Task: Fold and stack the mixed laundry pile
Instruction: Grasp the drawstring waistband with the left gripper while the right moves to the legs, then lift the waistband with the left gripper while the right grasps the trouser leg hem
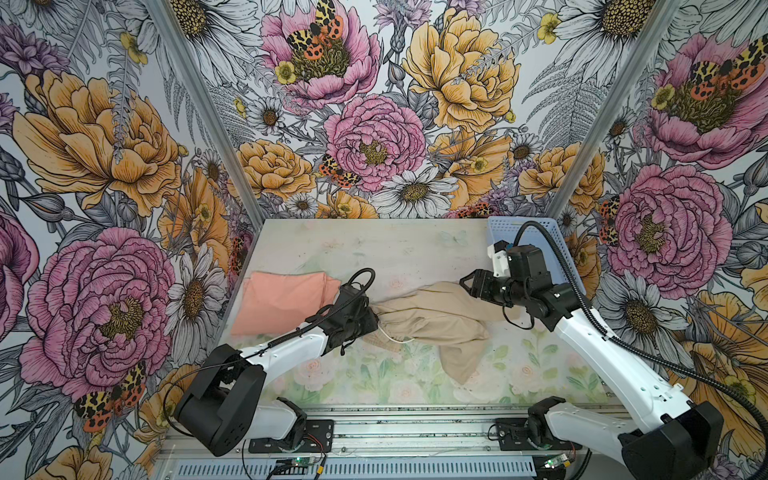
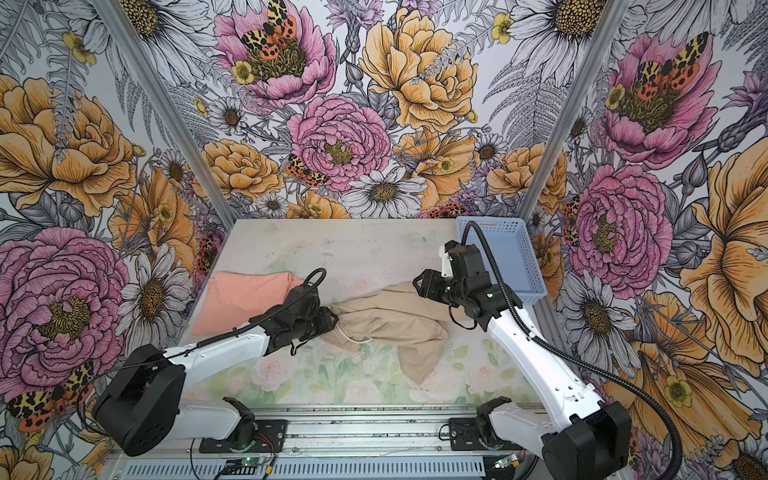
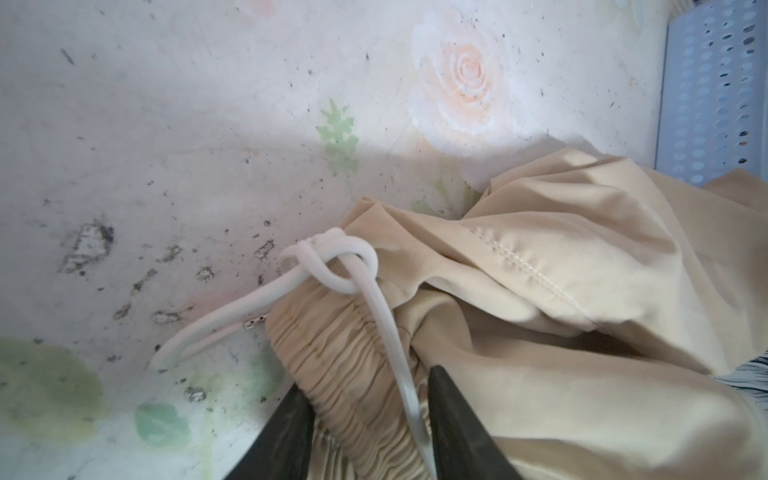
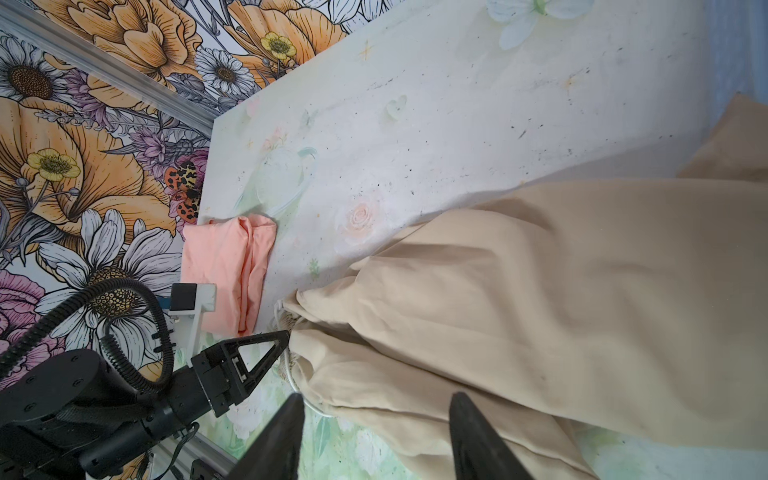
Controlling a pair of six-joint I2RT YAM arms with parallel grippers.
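Fingers (image 3: 286, 432) of our left gripper (image 3: 365, 380) straddle the waistband (image 3: 332, 365) of the beige shorts (image 1: 432, 316) mid-table, pinching or not we cannot tell, while the right gripper (image 4: 376, 395) hovers spread above them and the peach T-shirt (image 1: 282, 299) lies folded at left.
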